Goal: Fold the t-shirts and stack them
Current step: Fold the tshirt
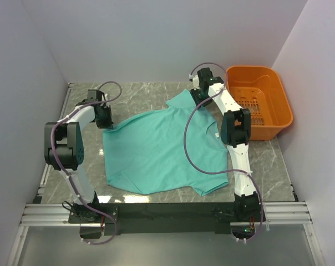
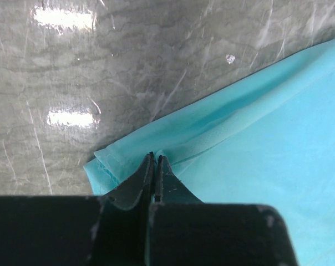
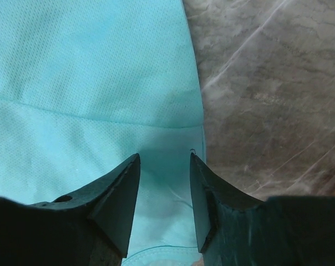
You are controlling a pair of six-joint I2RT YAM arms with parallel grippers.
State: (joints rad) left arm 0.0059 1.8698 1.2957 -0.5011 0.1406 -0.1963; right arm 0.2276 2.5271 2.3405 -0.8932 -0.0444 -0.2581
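The teal t-shirt (image 1: 156, 147) lies spread on the marble table, with its white neck label at the right edge. My left gripper (image 1: 105, 121) is at the shirt's far left corner; in the left wrist view the gripper (image 2: 155, 158) is shut on the shirt's hem corner (image 2: 109, 166). My right gripper (image 1: 196, 95) is over the shirt's far right sleeve; in the right wrist view the gripper (image 3: 165, 158) is open, with its fingers straddling the sleeve cloth (image 3: 90, 83) near its edge.
An orange plastic basket (image 1: 260, 100) stands at the back right, close to the right arm. White walls close the table on three sides. Bare marble (image 1: 140, 94) shows behind the shirt.
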